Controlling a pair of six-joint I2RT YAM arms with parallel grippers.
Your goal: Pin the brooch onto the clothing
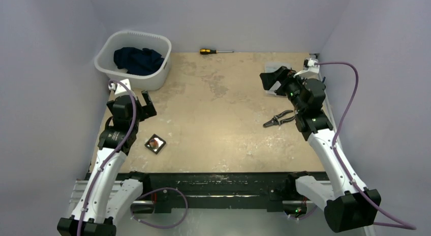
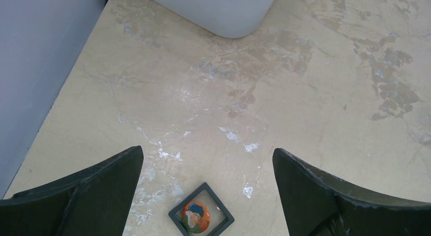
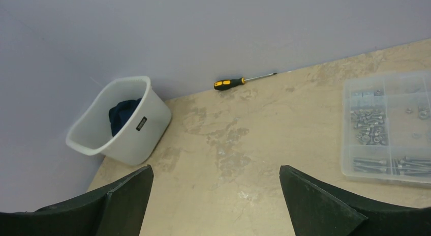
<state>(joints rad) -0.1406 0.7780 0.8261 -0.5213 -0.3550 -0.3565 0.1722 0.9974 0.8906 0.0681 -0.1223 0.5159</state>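
Observation:
The brooch (image 2: 195,217), a small round reddish-orange badge with a painted face, lies in a small square black tray (image 2: 224,214) on the table; in the top view the brooch (image 1: 154,143) sits at the near left. The clothing (image 1: 138,60), a dark navy shirt, is bundled inside a white tub (image 1: 109,47) at the far left, and shows in the right wrist view (image 3: 122,114) too. My left gripper (image 1: 142,104) is open and empty, between tub and tray, above the table (image 2: 208,159). My right gripper (image 1: 273,79) is open and empty at the far right.
A yellow-and-black screwdriver (image 1: 215,51) lies against the back wall. A clear parts box (image 3: 389,129) of screws sits far right. Black pliers (image 1: 278,118) lie by the right arm. Walls enclose the table on three sides.

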